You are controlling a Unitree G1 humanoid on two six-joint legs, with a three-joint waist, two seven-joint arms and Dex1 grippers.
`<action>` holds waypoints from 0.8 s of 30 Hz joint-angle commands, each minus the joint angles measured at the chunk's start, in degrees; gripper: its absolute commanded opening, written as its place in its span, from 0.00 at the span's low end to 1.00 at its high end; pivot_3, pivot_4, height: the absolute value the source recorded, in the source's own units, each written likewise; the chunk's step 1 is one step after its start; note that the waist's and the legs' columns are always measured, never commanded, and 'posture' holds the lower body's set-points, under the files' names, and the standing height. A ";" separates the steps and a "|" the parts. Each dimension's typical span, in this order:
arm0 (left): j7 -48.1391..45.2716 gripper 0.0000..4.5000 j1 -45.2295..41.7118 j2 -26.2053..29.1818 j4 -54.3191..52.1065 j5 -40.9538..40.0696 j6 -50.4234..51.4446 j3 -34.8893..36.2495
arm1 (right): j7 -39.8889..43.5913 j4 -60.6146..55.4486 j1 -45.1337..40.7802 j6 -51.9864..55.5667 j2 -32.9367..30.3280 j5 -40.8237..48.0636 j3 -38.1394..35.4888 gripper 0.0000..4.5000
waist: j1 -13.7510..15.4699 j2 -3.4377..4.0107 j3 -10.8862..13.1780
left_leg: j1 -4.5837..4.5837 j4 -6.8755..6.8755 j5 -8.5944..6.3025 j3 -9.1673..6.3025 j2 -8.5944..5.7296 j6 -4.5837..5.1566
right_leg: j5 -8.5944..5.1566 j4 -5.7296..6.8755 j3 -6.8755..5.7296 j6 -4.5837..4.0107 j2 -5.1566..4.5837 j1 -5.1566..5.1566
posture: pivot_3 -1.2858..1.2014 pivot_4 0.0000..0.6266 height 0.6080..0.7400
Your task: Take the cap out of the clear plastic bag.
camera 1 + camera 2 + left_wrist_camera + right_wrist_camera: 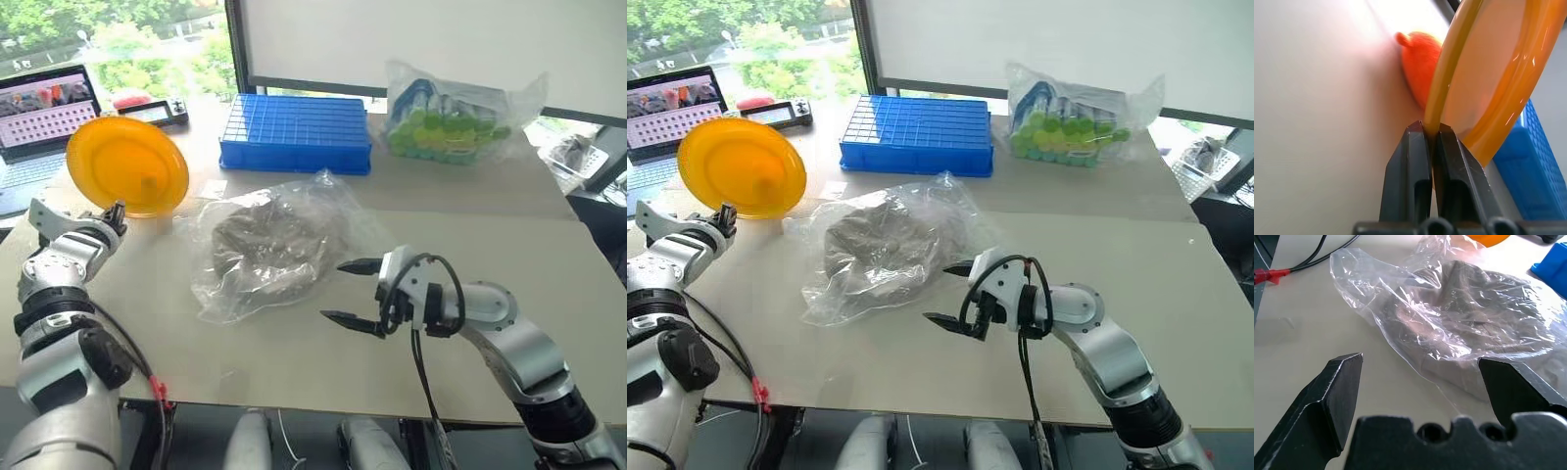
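The cap is not out yet: it sits wholly inside the bag, which lies crumpled at the middle of the table, so the real work of the task is all ahead. The left gripper, fingers pinched tight, holds the rim of the plate up on edge at about 9 o'clock from the bag, clear of it; my guess is the plate is being moved out of the way, and it has yet to be put down. The right gripper hovers just beside the bag at its 4 o'clock, jaws spread wide and empty, aimed at the film but not touching it as far as I can tell. Where the bag's mouth lies I cannot tell. Room is fair: bare tabletop runs from 3 to 6 o'clock of the bag, good for drawing the cap toward the near edge, which is close at 6 o'clock. At 12 o'clock a blue crate stands near, and at 1 o'clock, farther back, a second bag of green-topped items. A laptop sits at 10 o'clock by the far left edge.
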 commanded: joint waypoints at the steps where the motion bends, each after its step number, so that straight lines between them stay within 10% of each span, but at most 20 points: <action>1: 3.40 0.01 -4.37 2.05 7.37 -1.13 -7.30 5.50 | -1.30 -3.09 0.55 0.76 0.06 0.21 -0.81 1.00 | 0.57 0.00 0.00 | -0.04 0.01 0.02 0.00 0.00 -0.02 | 0.00 0.01 -0.01 0.00 0.00 -0.03 | 0.52 0.24 0.80; 5: 5.57 0.01 -6.02 1.61 10.63 -0.10 -9.95 6.87 | -2.04 -3.86 0.82 1.49 0.18 0.62 -0.96 1.00 | 0.61 0.00 0.00 | -0.01 0.01 0.06 -0.02 -0.01 -0.09 | 0.00 0.07 -0.02 0.01 0.00 -0.03 | 0.52 0.24 0.80; 19: -11.93 1.00 -8.18 1.28 6.60 9.14 -9.37 -2.37 | -2.76 -4.27 0.90 3.05 0.12 1.66 -1.96 1.00 | 0.67 0.00 0.00 | -0.01 0.01 0.19 -0.11 -0.03 -0.27 | 0.01 0.18 -0.12 0.00 0.00 -0.01 | 0.52 0.24 0.80; 24: -27.89 1.00 -5.50 2.81 -3.39 13.02 -1.64 -11.21 | -2.51 -4.28 0.73 3.12 -0.05 2.81 -2.94 1.00 | 0.54 0.00 0.00 | -0.05 0.00 0.24 -0.17 -0.04 -0.31 | 0.02 0.19 -0.22 -0.02 0.00 -0.02 | 0.52 0.24 0.80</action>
